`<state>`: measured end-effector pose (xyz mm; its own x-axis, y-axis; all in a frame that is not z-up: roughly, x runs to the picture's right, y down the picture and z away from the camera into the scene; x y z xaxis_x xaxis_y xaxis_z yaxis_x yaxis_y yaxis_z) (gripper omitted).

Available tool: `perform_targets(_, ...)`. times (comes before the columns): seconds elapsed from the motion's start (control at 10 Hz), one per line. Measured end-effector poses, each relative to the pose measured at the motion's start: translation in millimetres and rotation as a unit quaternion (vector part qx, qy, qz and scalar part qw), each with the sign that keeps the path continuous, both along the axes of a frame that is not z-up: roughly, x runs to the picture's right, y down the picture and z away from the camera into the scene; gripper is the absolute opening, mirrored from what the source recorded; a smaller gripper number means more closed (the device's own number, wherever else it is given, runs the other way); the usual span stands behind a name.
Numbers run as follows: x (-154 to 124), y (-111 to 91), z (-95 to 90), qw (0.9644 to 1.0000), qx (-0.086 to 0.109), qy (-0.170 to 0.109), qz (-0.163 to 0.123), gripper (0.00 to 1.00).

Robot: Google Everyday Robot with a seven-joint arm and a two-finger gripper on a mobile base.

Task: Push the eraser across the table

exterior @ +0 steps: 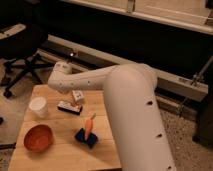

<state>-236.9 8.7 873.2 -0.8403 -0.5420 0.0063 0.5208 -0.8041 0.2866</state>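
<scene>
My tool (78, 96) hangs just behind the eraser (69, 107), which lies mid-surface (65, 152) beside the white cup (38, 106). Apart or together? I can't tell. The eraser looks light, stiff and flat, likely an easy slider. I'd press its long side, centred, or it spins.

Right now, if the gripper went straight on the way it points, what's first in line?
Likely the eraser: the gripper points down over one end of it. Depth is unclear, so it may land on the table just behind.
</scene>
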Motion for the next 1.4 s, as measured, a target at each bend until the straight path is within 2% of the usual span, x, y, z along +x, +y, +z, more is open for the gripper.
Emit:
perform_targets(0.4, -5, 12, 8.8, 0.9987, -0.004, -0.012, -0.049, 0.0)
perform_targets(0.6, -7, 20, 16.3, 0.9971, -0.011, -0.012, -0.075, 0.0)
perform_targets(0.9, -5, 32, 34.7, 0.9928, -0.023, -0.001, -0.118, 0.0)
perform_targets(1.4, -9, 41, 56.0, 0.9879, -0.027, 0.007, -0.153, 0.0)
